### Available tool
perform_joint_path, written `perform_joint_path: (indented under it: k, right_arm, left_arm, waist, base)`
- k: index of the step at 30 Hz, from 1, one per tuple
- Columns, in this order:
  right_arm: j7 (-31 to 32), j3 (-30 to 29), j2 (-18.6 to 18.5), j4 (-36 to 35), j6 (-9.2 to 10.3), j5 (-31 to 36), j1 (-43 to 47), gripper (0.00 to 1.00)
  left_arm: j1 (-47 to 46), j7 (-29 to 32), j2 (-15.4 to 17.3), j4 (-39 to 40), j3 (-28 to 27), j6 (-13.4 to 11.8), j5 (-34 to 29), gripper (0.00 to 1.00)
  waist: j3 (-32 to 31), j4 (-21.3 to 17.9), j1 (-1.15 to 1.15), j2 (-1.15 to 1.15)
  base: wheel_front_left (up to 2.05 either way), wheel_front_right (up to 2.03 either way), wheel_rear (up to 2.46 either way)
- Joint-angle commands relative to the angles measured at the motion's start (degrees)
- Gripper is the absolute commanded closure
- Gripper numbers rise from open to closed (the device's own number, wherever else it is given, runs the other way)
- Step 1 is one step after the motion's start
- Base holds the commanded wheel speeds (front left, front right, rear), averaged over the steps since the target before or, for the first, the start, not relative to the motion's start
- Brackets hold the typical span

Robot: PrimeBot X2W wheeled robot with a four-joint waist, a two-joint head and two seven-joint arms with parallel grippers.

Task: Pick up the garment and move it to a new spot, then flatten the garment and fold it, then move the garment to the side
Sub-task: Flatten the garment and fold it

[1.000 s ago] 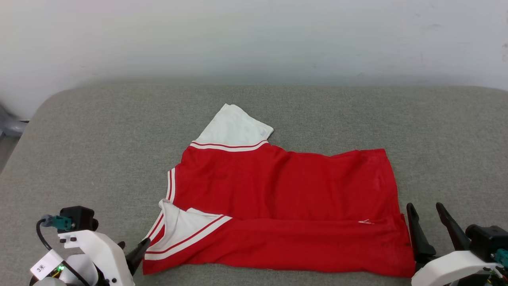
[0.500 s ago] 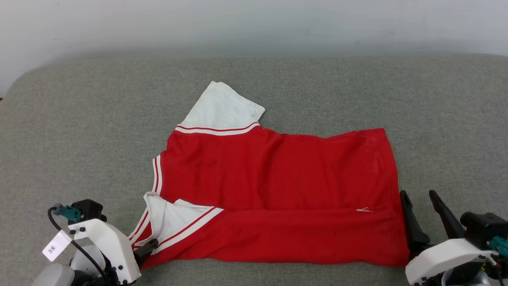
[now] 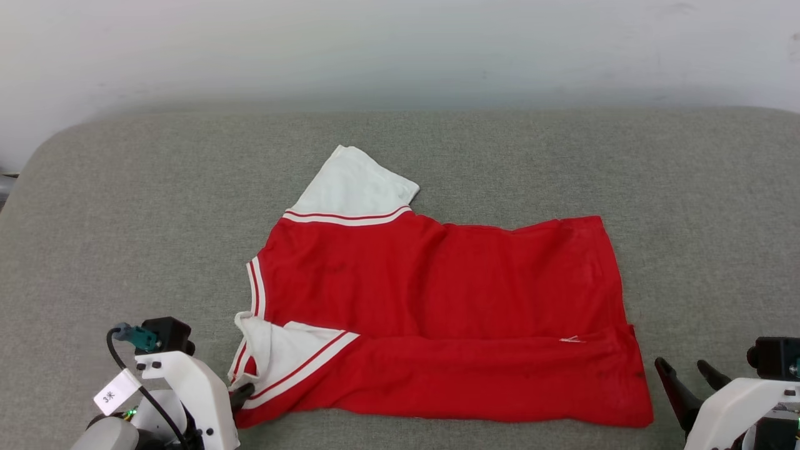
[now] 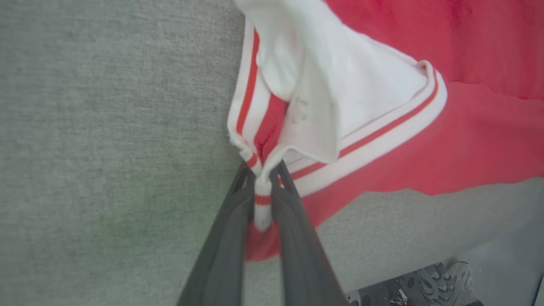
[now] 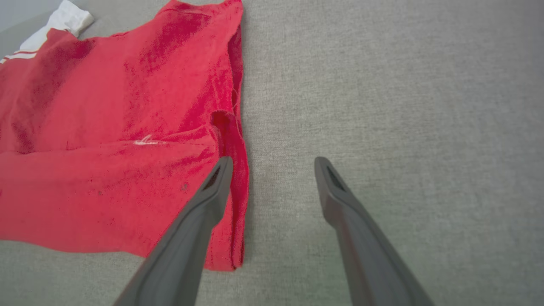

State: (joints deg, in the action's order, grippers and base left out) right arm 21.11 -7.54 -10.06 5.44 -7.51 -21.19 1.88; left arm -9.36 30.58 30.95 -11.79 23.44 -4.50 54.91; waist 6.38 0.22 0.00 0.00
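Left gripper (image 3: pixel 242 395), near-left area: jaws clamped together on the garment's (image 3: pixel 437 300) striped trim at its near-left corner. In the left wrist view, the left gripper (image 4: pixel 263 170) has a bunched fold of red-and-white trim pinched between its two dark fingers (image 4: pixel 221 255), and the cloth is pulled to a point there.

Garment (image 4: pixel 467 127), centre of the grey fabric-covered counter (image 3: pixel 125 219): it lies spread out, long axis running left to right, back side up, with no lettering visible. One white sleeve (image 3: pixel 353 184) projects toward the far side. The other white sleeve (image 3: pixel 281 350) is folded inward at the near left. A near band of red cloth is doubled over onto the body, its fold line running left to right. A small white mark (image 3: pixel 570 340) sits on that line near the right end.

Right gripper (image 3: pixel 681 369), near-right area: jaws apart, holding nothing. In the right wrist view, the right gripper (image 5: pixel 274 161) has one finger over the garment's (image 5: pixel 106 127) right hem and the other over bare counter (image 5: pixel 425 106). Contact with the cloth cannot be determined.
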Motion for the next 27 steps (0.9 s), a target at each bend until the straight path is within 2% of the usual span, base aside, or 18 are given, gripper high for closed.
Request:
perform_joint_path:
  k: [1,5,6,14,15,16,27]
  right_arm:
    - [1.67,0.4,-0.48,-0.78,0.05,-0.51,0.37,0.0]
    - [10.18,2.23,-1.76,-3.37,0.05,-2.22,0.88,0.0]
    - [16.93,6.03,-2.23,-3.43,0.05,-3.28,-1.68,0.0]
    - [21.31,10.0,-1.46,5.03,0.04,-5.51,-2.58,0.0]
    - [21.65,10.69,-1.24,5.71,0.02,-6.28,-2.56,0.78]
    - [21.79,11.27,-1.17,6.03,-0.05,-6.78,-2.7,1.0]
    - [19.51,10.51,-4.73,2.43,0.05,-8.46,-3.45,1.0]
  left_arm:
    - [0.58,-0.43,0.59,0.88,-0.28,-0.2,-0.58,1.0]
    - [0.61,-1.11,1.77,4.85,-0.54,-1.13,-1.85,1.0]
    - [-0.46,-1.53,2.18,8.98,-0.66,-2.13,-3.02,1.0]
    - [-1.06,-2.54,1.61,10.23,-0.37,-2.46,-3.68,1.0]
    - [-0.95,-2.64,1.51,10.18,-0.37,-2.42,-3.59,1.0]
    - [-0.84,-2.8,1.5,10.13,-0.38,-2.36,-3.58,1.0]
    - [2.59,-4.95,2.95,12.32,-0.52,-3.81,-5.27,1.0]
  waist:
    - [-0.24,0.29,0.0,0.0]
    - [0.16,1.03,0.0,0.0]
    - [2.77,1.88,0.0,0.0]
    - [5.29,2.61,0.0,0.0]
    - [5.4,2.63,0.0,0.0]
    - [5.51,2.62,0.0,0.0]
    - [0.65,1.93,0.0,0.0]
  base:
    - [0.0,0.0,0.0]
    - [0.0,0.0,0.0]
    - [0.0,0.0,0.0]
    - [0.0,0.0,0.0]
    - [0.0,0.0,0.0]
    - [0.0,0.0,0.0]
    - [0.0,0.0,0.0]
